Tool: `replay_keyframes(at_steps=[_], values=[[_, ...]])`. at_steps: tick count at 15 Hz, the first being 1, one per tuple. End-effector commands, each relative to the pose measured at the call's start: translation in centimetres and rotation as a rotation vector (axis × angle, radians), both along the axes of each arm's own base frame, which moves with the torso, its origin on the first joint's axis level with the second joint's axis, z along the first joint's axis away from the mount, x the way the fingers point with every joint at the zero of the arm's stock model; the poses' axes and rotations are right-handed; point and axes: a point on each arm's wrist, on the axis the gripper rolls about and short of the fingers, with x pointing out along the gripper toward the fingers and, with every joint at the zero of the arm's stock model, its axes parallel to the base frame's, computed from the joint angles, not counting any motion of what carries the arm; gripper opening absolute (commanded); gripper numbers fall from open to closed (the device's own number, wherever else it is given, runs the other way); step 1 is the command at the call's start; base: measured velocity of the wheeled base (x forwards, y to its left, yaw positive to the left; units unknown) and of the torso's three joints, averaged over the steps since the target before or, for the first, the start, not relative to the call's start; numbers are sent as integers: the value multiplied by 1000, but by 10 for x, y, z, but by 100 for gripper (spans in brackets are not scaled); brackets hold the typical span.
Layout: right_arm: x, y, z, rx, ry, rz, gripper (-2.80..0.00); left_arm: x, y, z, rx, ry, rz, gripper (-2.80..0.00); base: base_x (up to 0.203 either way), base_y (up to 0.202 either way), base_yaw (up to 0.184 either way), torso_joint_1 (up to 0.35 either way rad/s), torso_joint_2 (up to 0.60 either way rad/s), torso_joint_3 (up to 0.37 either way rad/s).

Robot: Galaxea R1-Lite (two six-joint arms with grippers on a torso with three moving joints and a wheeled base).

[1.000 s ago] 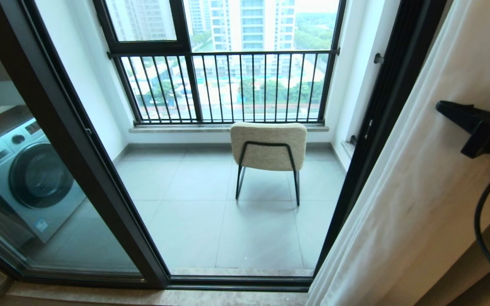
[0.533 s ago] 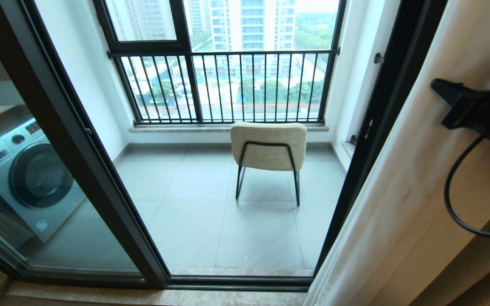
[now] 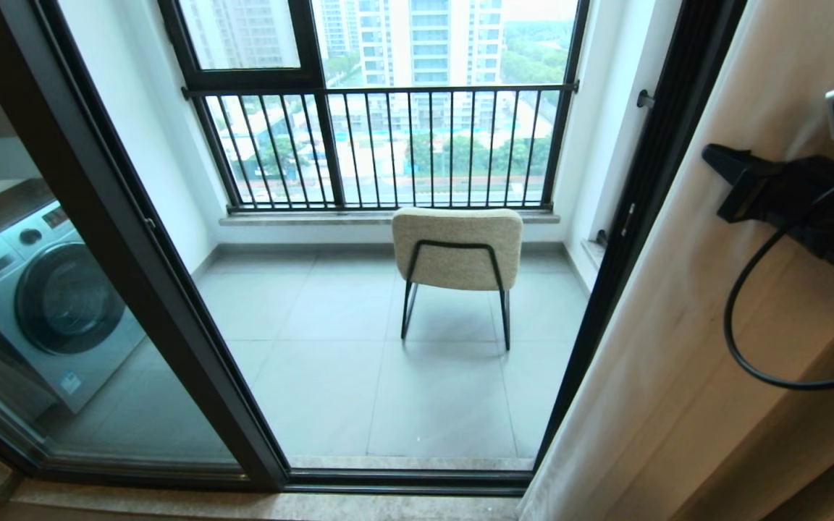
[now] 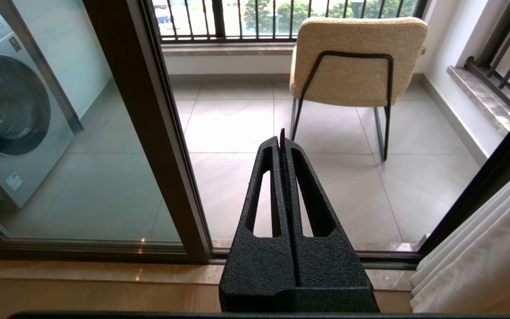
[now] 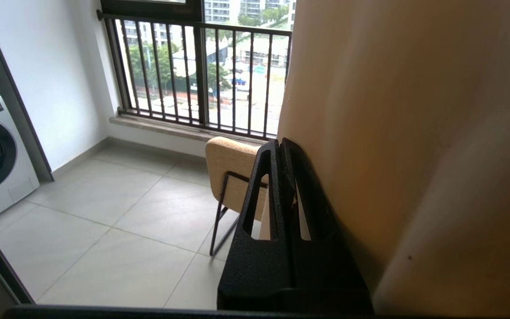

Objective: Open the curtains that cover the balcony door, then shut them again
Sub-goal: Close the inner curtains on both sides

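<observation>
Right gripper (image 5: 280, 146) jaws closed on the edge of the bunched curtains (image 3: 685, 347). Left gripper (image 4: 281, 141) closed too. Risk: pulling with closed jaws slides off fabric.

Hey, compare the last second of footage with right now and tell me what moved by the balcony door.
The right gripper moved further left with the bunched curtains, fingers shut on their edge; its cable loop swung into fuller view. The curtains stayed gathered at the right, the balcony door uncovered, and the chair and washing machine stayed put. The left gripper is parked, shut.
</observation>
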Motion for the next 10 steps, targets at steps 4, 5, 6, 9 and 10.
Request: replay_keyframes(at_steps=[4, 5, 6, 9, 10], values=[[-12, -1, 5, 9, -56, -16, -280, 0, 0, 0, 0, -1, 1, -280, 0, 0, 0, 0, 0, 0], [-14, -1, 8, 14, -75, -25, -280, 0, 0, 0, 0, -1, 2, -280, 0, 0, 0, 0, 0, 0], [-16, -2, 9, 28, -99, -47, -280, 0, 0, 0, 0, 0, 0, -280, 0, 0, 0, 0, 0, 0], [-21, -3, 8, 63, -153, -99, -280, 0, 0, 0, 0, 0, 0, -280, 0, 0, 0, 0, 0, 0], [-23, -3, 6, 64, -159, -99, -280, 0, 0, 0, 0, -1, 0, -280, 0, 0, 0, 0, 0, 0]])
